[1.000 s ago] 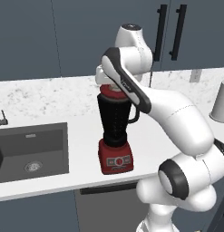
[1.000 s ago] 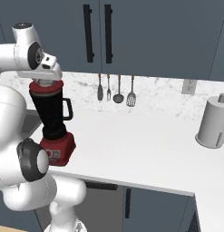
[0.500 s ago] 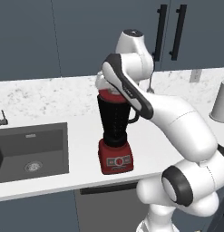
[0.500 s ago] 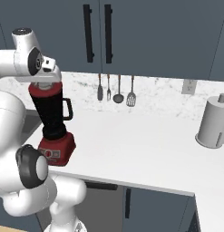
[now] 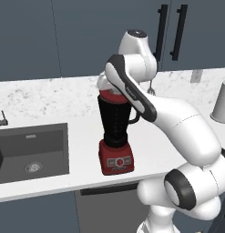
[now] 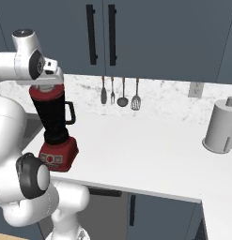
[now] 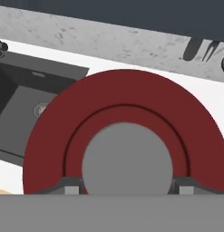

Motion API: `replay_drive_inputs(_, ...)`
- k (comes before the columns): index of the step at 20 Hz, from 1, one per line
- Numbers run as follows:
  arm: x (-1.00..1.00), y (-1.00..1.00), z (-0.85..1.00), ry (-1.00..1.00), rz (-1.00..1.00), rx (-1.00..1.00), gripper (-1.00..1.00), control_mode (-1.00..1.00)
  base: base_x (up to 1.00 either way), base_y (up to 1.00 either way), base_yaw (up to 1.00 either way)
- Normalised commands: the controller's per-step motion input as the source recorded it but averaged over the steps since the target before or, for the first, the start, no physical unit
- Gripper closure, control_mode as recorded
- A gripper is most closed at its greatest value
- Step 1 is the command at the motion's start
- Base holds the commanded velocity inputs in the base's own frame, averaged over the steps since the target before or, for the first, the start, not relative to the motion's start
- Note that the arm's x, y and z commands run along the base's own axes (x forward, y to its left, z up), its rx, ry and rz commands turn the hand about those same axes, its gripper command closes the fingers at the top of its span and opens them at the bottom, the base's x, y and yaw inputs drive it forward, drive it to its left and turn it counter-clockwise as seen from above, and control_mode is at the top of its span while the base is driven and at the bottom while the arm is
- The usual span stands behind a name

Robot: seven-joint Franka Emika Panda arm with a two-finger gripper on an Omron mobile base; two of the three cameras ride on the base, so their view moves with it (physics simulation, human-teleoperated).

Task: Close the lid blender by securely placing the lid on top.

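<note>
A white speckled table [image 6: 150, 145] runs under dark blue-grey cabinets with black bar handles, and a dark sink [image 5: 29, 152] is sunk into it at the 9 o'clock side of the left base view. The blender [image 5: 115, 132] stands on the table just right of the sink, its dark translucent jar on a boxy red base with a round dial; in the right base view its side handle points toward 3 o'clock. The red lid [image 7: 127, 118] sits at the mouth of the jar, seen as a red band at the jar's top in both base views [image 5: 112, 96]. In the hand view the lid spreads wide below the camera, with its grey round knob at 6 o'clock. The two dark fingers [image 7: 181, 185] stand either side of the knob, at about 7 and 5 o'clock, right against its flanks; whether they press on it or merely flank it cannot be told. The gripper [image 7: 127, 188] hangs straight over the lid. Against the backsplash at 12 o'clock in the right base view hang utensils [image 6: 122, 93], and a paper-towel holder [image 6: 220, 129] stands at 3 o'clock, well apart from the blender.
</note>
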Motion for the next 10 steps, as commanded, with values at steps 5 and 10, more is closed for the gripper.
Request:
replay_drive_inputs(5, 0.00, 0.04, 0.16, 0.04, -0.03, -0.07, 1.00, -1.00, 0.00, 0.00, 0.00)
replay_drive_inputs(10, 0.00, 0.09, -0.21, 0.10, -0.04, -0.10, 1.00, -1.00, 0.00, 0.00, 0.00)
